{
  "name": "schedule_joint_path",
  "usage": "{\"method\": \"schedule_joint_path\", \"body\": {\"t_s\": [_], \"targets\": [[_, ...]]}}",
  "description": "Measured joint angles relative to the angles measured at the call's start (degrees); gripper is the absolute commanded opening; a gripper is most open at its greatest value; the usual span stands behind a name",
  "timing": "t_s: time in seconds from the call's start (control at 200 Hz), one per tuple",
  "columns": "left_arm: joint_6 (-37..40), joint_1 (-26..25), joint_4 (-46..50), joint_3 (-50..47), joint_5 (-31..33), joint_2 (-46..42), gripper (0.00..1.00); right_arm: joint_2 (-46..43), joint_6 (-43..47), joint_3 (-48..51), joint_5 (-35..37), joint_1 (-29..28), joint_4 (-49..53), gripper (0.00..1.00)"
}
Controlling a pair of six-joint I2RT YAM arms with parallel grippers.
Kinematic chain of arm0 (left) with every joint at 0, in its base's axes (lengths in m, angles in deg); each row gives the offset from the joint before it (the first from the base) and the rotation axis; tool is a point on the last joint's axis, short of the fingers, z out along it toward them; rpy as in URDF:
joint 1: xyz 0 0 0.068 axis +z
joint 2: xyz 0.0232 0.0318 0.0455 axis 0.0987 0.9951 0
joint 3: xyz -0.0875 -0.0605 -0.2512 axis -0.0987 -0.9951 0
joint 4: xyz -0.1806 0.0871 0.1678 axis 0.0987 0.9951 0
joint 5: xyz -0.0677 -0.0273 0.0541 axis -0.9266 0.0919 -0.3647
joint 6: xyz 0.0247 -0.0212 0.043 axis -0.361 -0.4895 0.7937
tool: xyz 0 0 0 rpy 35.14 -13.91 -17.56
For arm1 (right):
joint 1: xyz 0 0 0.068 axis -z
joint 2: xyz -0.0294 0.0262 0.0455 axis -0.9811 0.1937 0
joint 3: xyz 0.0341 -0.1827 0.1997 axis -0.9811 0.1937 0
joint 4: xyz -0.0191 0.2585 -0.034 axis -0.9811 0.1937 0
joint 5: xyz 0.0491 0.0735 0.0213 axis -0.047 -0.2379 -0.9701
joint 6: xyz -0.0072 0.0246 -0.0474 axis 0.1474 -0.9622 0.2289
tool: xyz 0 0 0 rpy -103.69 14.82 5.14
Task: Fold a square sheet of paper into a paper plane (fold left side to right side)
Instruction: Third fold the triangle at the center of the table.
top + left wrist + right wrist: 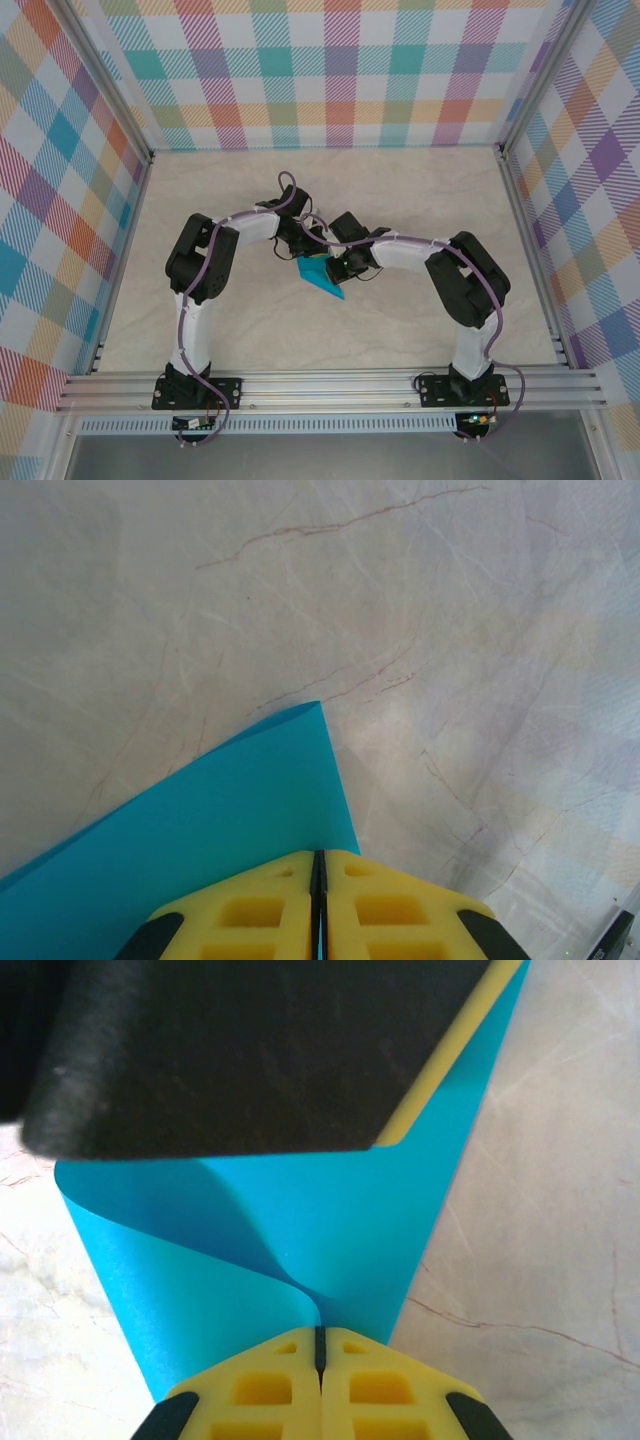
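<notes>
The teal-blue square sheet of paper (pixel 324 280) lies in the middle of the table, bent over on itself, and from above it looks like a pointed wedge. My left gripper (pixel 305 254) meets it from the left, my right gripper (pixel 336 270) from the right. In the left wrist view the yellow fingers (pixel 250 910) are shut on the edge of the flat sheet (pixel 200 830). In the right wrist view my right gripper (pixel 320 1332) is shut on a curled-up edge of the paper (pixel 340 1220). The left gripper's black and yellow finger (pixel 230 1050) hangs just above that paper.
The marble-patterned tabletop (pixel 400 190) is bare around the arms. Plaid walls (pixel 320 70) close the back and both sides. An aluminium rail (pixel 330 385) runs along the near edge at the arm bases.
</notes>
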Motion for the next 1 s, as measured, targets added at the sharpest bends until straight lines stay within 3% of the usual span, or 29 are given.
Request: {"method": "schedule_joint_path", "body": {"t_s": [0.52,0.78,1.0], "targets": [[0.0,0.0,0.0,0.0,0.0,0.0,0.11,0.1,0.0,0.2,-0.4,0.0,-0.3,0.0],[0.2,-0.2,0.5,0.7,-0.1,0.0,0.21,-0.4,0.2,1.5,-1.2,0.3,-1.8,0.0],[1.5,0.5,7.5,6.8,1.3,1.8,0.26,-0.6,0.0,2.1,-1.6,0.4,-2.8,0.0]]}}
